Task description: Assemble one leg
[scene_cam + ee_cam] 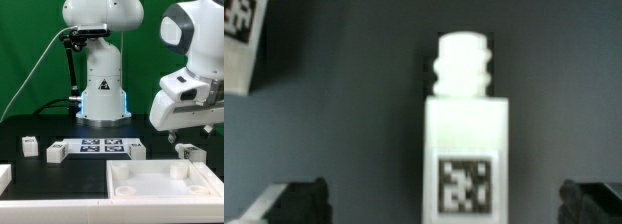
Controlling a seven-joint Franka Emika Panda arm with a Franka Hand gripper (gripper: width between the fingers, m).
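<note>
In the wrist view a white leg (464, 140) lies on the dark table, with a ribbed screw end (464, 65) and a black-and-white tag (466, 183) on its face. My gripper (446, 205) is open, with one dark finger (295, 205) on each side of the leg and wide gaps between. In the exterior view my gripper (177, 128) hangs above a white leg (190, 152) at the exterior view's right. Whether the fingers touch the table is not visible.
The marker board (103, 146) lies mid-table. Other small white legs (29, 146) (57, 151) (135, 150) lie around it. A large flat white tray-like piece (165, 185) fills the front right. Another tagged white piece (242, 45) shows in the wrist view's corner.
</note>
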